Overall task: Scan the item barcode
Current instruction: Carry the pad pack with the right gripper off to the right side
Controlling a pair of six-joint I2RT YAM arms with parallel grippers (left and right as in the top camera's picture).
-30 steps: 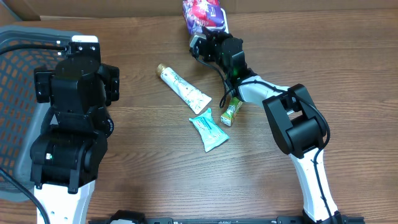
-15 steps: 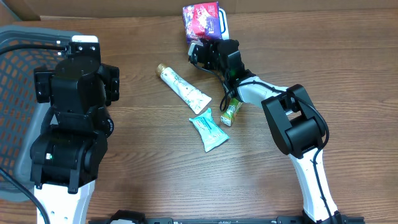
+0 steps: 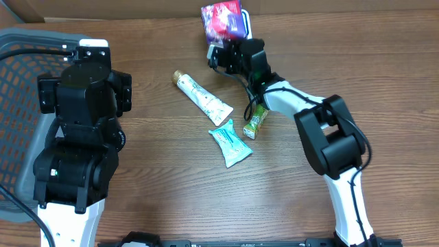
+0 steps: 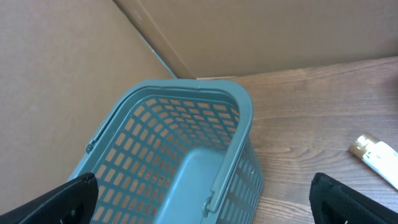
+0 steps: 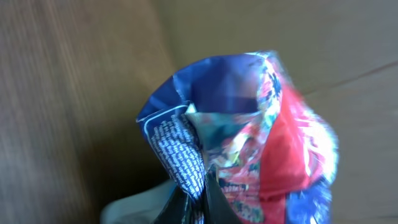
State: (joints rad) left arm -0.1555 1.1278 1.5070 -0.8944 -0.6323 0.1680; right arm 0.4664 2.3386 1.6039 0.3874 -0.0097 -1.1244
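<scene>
My right gripper [image 3: 225, 42] is shut on the lower edge of a red and blue snack bag [image 3: 223, 18] and holds it up at the far middle of the table. In the right wrist view the crumpled bag [image 5: 261, 124] fills the middle and lower right of the frame, and its blue printed corner is pinched between the black fingers [image 5: 217, 202]. No barcode shows on it. My left gripper [image 4: 208, 202] stands wide open above a teal basket [image 4: 186, 106], with nothing between its fingers.
A cream tube [image 3: 201, 96], a teal packet [image 3: 230, 143] and a small green-yellow packet [image 3: 255, 122] lie on the wooden table between the arms. The basket [image 3: 20, 62] sits at the left edge. A white object [image 3: 247, 27] sits just behind the bag. Cardboard walls line the back.
The right gripper has turned the bag and shifted it slightly, and that arm's elbow has swung a little to the right. The left arm has stayed still.
</scene>
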